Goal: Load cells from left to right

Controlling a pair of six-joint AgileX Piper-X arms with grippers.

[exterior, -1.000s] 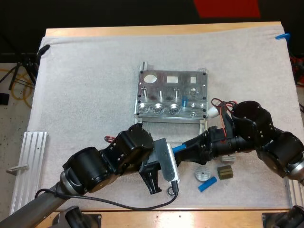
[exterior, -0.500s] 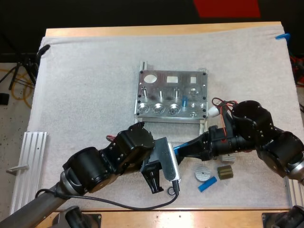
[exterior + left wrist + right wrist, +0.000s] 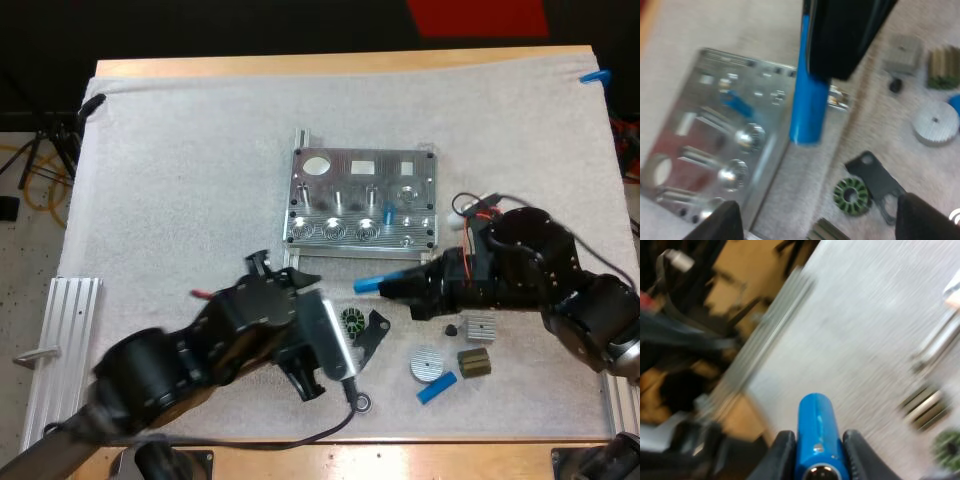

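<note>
The metal fixture (image 3: pixel 362 200) lies mid-mat with a small blue piece (image 3: pixel 388 213) standing in it. My right gripper (image 3: pixel 402 286) is shut on a blue cylinder (image 3: pixel 376 284) held level just below the fixture's near edge. The right wrist view has that cylinder (image 3: pixel 818 430) squeezed between both fingers (image 3: pixel 783 450). My left gripper (image 3: pixel 308 378) hangs open near the mat's front, left of the loose parts. From the left wrist view, the cylinder (image 3: pixel 809 102) juts out of the right gripper (image 3: pixel 845 35) beside the fixture (image 3: pixel 715 150).
Loose parts lie below the right gripper: a green ring (image 3: pixel 352 320), a black bracket (image 3: pixel 376 333), a finned block (image 3: pixel 479 326), a silver disc (image 3: pixel 428 364), an olive toothed part (image 3: pixel 474 362) and a short blue cylinder (image 3: pixel 436 389). An aluminium rail (image 3: pixel 60 345) sits at the left edge.
My left arm has pulled back to the left, uncovering the green ring and black bracket. The right gripper has carried the blue cylinder slightly up toward the fixture.
</note>
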